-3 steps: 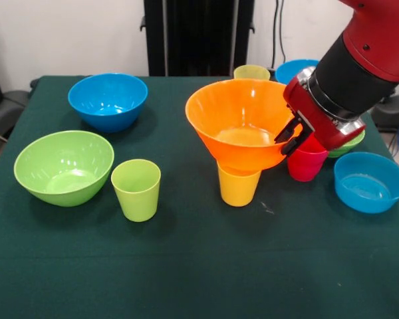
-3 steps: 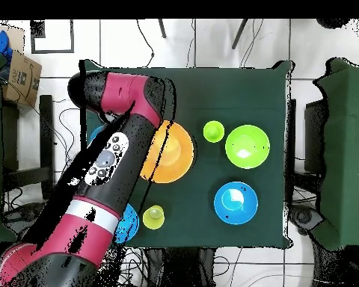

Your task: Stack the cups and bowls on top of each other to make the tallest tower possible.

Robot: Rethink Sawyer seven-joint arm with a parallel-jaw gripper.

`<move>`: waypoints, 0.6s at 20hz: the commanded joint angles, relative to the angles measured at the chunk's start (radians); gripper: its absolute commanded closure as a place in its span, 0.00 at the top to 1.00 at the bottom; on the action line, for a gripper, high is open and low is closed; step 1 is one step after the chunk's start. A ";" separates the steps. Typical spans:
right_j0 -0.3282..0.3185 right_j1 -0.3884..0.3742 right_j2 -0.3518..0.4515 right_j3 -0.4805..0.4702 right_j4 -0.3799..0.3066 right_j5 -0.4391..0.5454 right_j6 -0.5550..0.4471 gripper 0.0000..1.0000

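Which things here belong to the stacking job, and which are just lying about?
Job: orange bowl, yellow cup under it, red cup, lime cup, pale yellow cup, lime bowl, left blue bowl, rear blue bowl, shallow blue bowl, small green bowl, gripper.
Lying about: cardboard box, cables.

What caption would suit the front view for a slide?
Red arm's gripper at the rim of an orange bowl sitting on a yellow cup, other bowls and cups around.

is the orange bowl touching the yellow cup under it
Touching. The front view shows the orange bowl sitting tilted on the rim of the upright yellow cup, no gap between them. The gripper is at the bowl's rim.
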 commanded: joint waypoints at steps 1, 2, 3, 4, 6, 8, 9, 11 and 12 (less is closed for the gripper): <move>-0.045 -0.046 0.157 0.045 -0.096 0.016 -0.143 0.00; -0.049 -0.050 0.160 0.046 -0.099 0.016 -0.147 0.00; -0.053 -0.052 0.165 0.048 -0.103 0.012 -0.150 0.00; -0.056 -0.053 0.169 0.049 -0.109 0.009 -0.150 0.00; -0.061 -0.059 0.174 0.054 -0.120 0.003 -0.153 0.00; -0.063 -0.066 0.177 0.061 -0.130 0.001 -0.152 0.00; -0.063 -0.070 0.178 0.065 -0.135 0.001 -0.151 0.00; -0.064 -0.072 0.184 0.068 -0.143 -0.002 -0.145 0.00; -0.064 -0.073 0.188 0.069 -0.146 -0.002 -0.141 0.00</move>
